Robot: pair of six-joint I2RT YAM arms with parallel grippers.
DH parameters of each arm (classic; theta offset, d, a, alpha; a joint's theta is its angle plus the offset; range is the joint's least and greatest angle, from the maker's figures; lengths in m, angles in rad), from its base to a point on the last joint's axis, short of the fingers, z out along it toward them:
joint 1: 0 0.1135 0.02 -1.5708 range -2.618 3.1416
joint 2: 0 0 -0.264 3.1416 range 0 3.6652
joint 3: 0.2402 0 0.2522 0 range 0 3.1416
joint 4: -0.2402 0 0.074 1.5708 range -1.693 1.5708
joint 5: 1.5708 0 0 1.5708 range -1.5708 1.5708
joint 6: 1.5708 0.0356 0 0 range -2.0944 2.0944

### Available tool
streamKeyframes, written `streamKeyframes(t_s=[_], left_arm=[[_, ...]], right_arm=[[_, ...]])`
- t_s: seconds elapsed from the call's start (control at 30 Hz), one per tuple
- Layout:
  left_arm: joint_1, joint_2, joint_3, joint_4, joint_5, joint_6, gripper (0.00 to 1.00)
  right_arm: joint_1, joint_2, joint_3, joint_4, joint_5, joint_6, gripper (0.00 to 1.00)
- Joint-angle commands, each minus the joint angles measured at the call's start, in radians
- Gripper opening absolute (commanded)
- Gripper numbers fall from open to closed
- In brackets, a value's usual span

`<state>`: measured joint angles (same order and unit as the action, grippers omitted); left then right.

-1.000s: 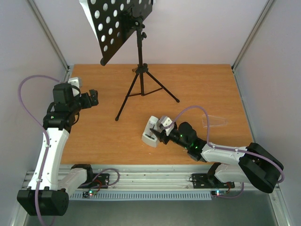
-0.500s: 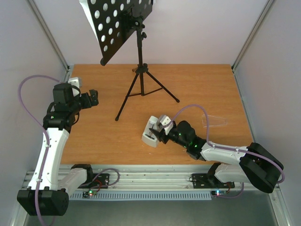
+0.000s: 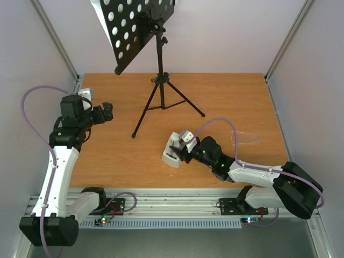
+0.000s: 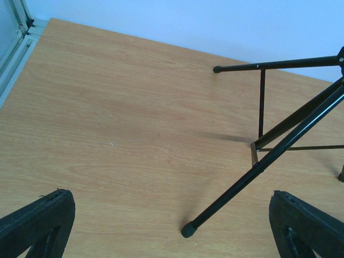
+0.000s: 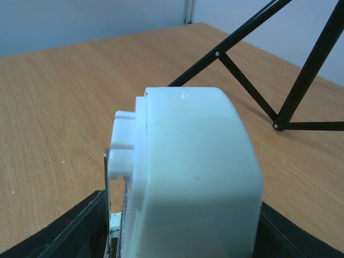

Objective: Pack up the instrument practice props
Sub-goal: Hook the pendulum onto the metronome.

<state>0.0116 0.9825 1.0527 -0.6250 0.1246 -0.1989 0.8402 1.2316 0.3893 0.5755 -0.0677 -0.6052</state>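
- Metronome (image 3: 173, 150), white, standing upright on the desk (image 3: 107, 161), near the middle, just right of and nearer than the tripod's closest foot, apart from it.
- Low over the wood from the near right, right gripper (image 3: 181, 152); fingers (image 5: 70, 231) set against both flanks of the metronome (image 5: 188, 177), pinching it. White body filling the whole gap between them in the wrist view.
- At the far middle of the desk, music stand (image 3: 159, 59): black, upright on three spread legs, perforated panel tilted and overhanging to the left.
- On the panel's far face, sheet of music (image 3: 98, 5): white, showing through the round holes and past the panel's upper left edge.
- Raised at the left side of the desk, left gripper (image 3: 107, 111), pointing right toward the tripod and well apart from it; fingers (image 4: 37, 223) spread wide over bare wood.
- In the left wrist view, tripod foot (image 4: 188, 230) planted on the desk between and just beyond the two fingertips, not touching either.
- On the right side of the desk, clear plastic item (image 3: 244, 138), lying flat; cannot tell what.
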Motion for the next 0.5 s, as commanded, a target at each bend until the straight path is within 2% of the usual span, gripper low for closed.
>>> streamKeyframes(t_s=[0.0, 0.47], left_arm=[[-0.002, 0.002, 0.01, 0.028, 0.011, -0.005, 0.99], [-0.002, 0.001, 0.01, 0.027, 0.002, -0.002, 0.99]], right_arm=[[0.002, 0.01, 0.022, -0.013, 0.026, 0.005, 0.64], [0.002, -0.025, -0.023, 0.026, 0.007, 0.03, 0.63]])
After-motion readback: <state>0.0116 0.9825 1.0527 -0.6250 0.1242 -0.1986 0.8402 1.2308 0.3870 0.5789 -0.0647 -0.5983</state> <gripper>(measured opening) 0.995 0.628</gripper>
